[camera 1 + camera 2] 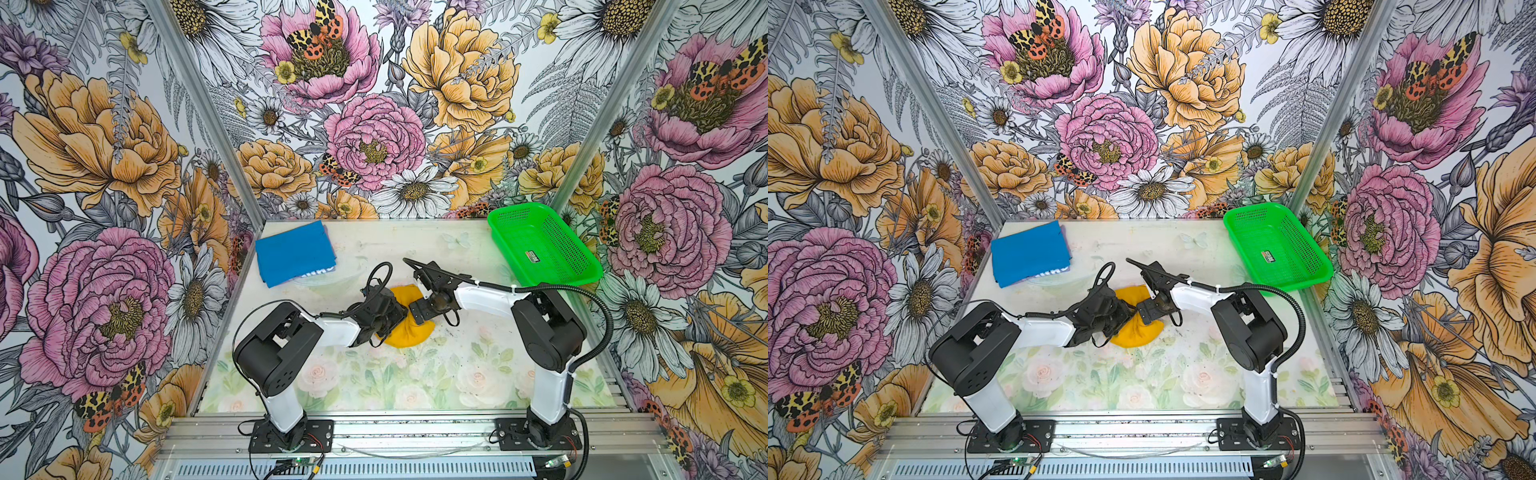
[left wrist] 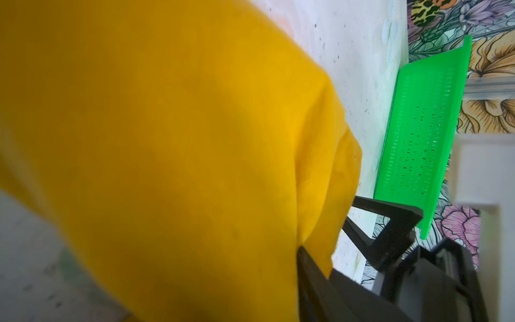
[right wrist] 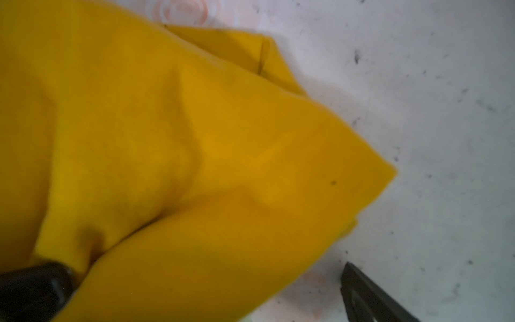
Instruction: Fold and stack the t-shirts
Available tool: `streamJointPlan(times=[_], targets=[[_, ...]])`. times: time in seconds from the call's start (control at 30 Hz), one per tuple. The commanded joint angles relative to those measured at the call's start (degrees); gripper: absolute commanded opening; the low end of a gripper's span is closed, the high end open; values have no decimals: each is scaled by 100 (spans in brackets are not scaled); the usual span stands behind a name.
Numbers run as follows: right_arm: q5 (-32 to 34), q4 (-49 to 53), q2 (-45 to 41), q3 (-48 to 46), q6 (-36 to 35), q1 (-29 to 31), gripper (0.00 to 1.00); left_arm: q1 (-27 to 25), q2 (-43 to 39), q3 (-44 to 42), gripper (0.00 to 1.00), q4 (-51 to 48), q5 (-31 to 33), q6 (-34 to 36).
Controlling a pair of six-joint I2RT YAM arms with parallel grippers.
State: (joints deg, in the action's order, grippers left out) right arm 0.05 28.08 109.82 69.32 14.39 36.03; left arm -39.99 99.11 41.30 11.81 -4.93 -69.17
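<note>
Lying on the table (image 1: 415, 374): yellow t-shirt (image 1: 409, 334), bunched near the middle, between both arms.
Left gripper (image 1: 402, 316): reaches the shirt's left side; jaws partly apart around a fold in the left wrist view, but cannot tell if really pinching it.
Right gripper (image 1: 417, 315): meets the shirt from the right; jaws wide apart, one side touching cloth, nothing clamped.
Blue t-shirt (image 1: 295, 251): lies folded at the far left corner, well apart from the yellow one.
Green basket (image 1: 559, 245): stands at the far right corner.

Floral walls (image 1: 104, 145), rose-print tabletop (image 1: 374, 382)
</note>
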Motion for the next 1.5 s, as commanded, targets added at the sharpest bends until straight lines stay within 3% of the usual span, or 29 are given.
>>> streamJointPlan(times=[0.0, 0.17, 0.23, 0.5, 0.8, 0.87, 1.0, 1.1, 1.13, 1.27, 1.47], targets=[[-519, -33, 83, -358, 476, -17, 100, -180, 245, -396, 32, -634, -461, 123], [-818, -171, -236, -600, 590, -329, 100, -183, 180, -422, 6, -951, -387, 451], [-835, -144, -402, -654, 549, -495, 99, -184, 117, -374, 0, -1258, -286, 642], [-798, 473, -522, -136, -7, -930, 99, -181, -396, -91, 0, -2949, 521, 1516], [-993, 949, 172, 631, -337, -857, 99, -28, -618, -58, 0, -3196, 483, 1960], [-1013, 987, 288, 708, -347, -734, 99, -44, -627, 10, 14, -3176, 426, 2033], [-1001, 998, 494, 750, -282, -548, 99, -45, -753, 22, 68, -2978, 185, 2171], [-936, 998, 594, 707, -246, -471, 99, 53, -906, -114, 94, -2758, -52, 2179], [-920, 998, 623, 697, -231, -450, 99, 101, -926, -173, 99, -2633, -190, 2194], [-909, 998, 697, 649, -183, -372, 99, 160, -895, -212, 99, -2360, -569, 2317], [-1045, 989, 690, 616, -121, -168, 99, -48, -498, 62, 99, -2381, -547, 2321]])
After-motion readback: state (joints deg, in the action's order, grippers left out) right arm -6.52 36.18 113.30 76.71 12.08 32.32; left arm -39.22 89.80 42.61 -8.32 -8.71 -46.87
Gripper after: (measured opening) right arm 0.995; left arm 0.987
